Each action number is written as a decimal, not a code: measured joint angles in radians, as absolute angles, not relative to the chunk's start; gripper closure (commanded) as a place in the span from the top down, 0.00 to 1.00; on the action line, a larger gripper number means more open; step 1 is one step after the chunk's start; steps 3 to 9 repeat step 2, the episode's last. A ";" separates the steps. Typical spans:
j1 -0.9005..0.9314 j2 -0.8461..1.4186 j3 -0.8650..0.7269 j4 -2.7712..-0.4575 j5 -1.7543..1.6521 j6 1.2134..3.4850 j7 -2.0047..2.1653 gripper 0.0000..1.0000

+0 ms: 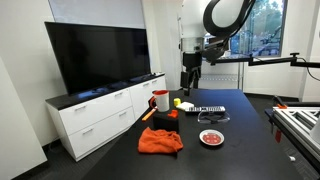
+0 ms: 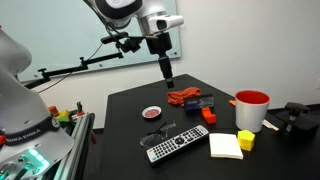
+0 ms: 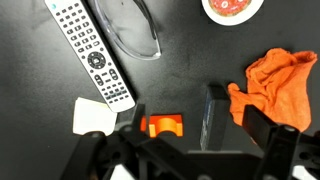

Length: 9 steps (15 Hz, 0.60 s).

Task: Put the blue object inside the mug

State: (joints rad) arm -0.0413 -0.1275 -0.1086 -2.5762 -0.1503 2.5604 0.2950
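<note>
The blue object [image 3: 213,118] is a small dark-blue block standing on the black table beside the orange cloth [image 3: 275,85]; it also shows in an exterior view [image 2: 205,102]. The white mug with a red inside [image 1: 160,100] stands upright near the table's edge and shows in both exterior views [image 2: 251,110]; it is outside the wrist view. My gripper [image 3: 198,122] is open and empty. It hangs above the table [image 2: 167,78], with the blue object between its fingers in the wrist view but well below them.
An orange block [image 3: 164,125] lies just beside the blue object. A remote [image 3: 93,50], glasses [image 3: 135,30], a white-and-red plate [image 3: 232,8] and a white note pad [image 3: 93,117] lie on the table. A small yellow item [image 2: 246,141] sits near the mug.
</note>
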 measured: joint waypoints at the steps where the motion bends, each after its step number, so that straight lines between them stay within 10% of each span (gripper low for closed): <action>1: -0.043 -0.131 -0.107 -2.580 -0.150 2.560 0.292 1.00; 9: -0.045 -0.133 -0.106 -2.584 -0.150 2.560 0.290 1.00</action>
